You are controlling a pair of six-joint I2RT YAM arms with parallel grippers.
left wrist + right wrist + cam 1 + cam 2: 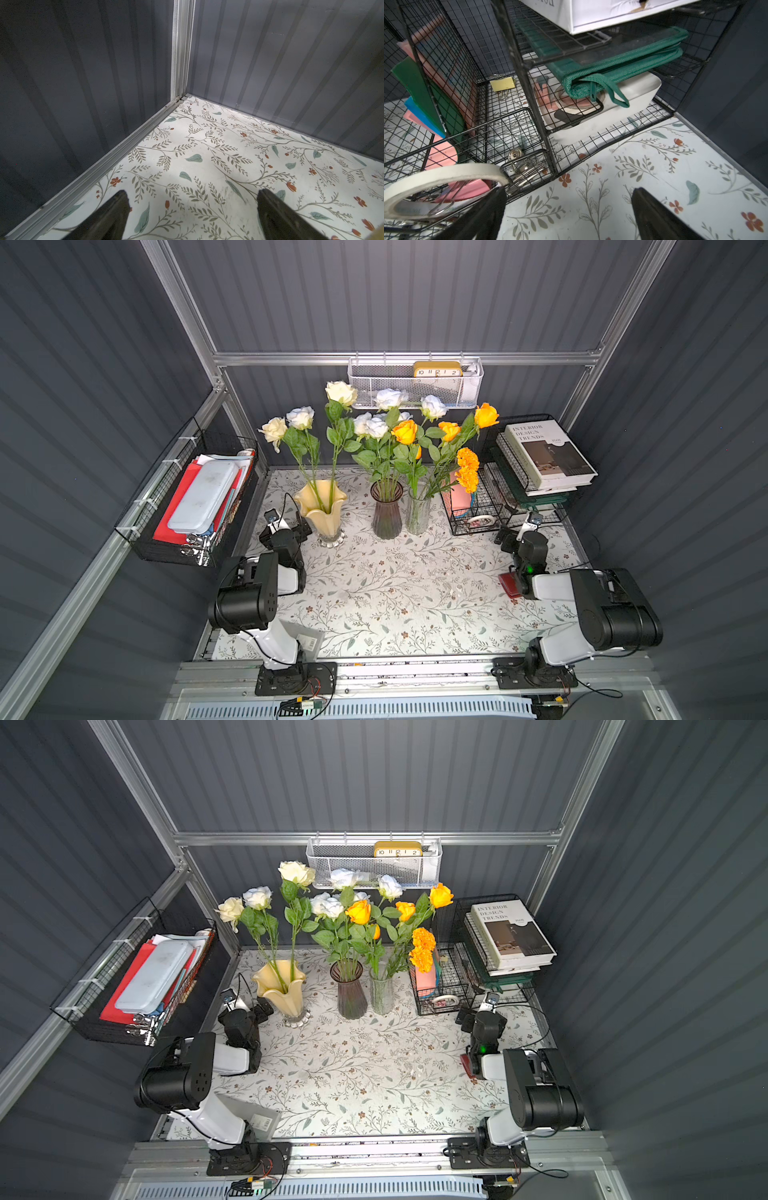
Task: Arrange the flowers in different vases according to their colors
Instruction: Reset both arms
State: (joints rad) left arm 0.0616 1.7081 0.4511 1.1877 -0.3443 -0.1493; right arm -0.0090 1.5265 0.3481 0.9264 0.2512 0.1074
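Note:
Three vases stand in a row at the back of the table in both top views. The pale yellow ruffled vase [322, 508] [279, 986] holds cream and white roses [300, 418]. More white roses [370, 425] stand in the ribbed purple vase [386, 512] [351, 992]. Orange roses [486, 415] and orange marigolds [467, 468] fill the clear glass cylinder [417, 512] [381, 992]. My left gripper [286, 529] [193, 192] is open and empty, low beside the yellow vase, facing the back left corner. My right gripper [519, 533] [568, 189] is open and empty in front of the wire baskets.
A black wire rack [490, 506] with books [548, 454] stands back right; a tape roll [436, 182] and clips lie in its front basket. A black wall basket [195, 506] of folders hangs on the left. A white mesh basket [415, 385] hangs behind the flowers. A red object [509, 585] lies beside my right arm.

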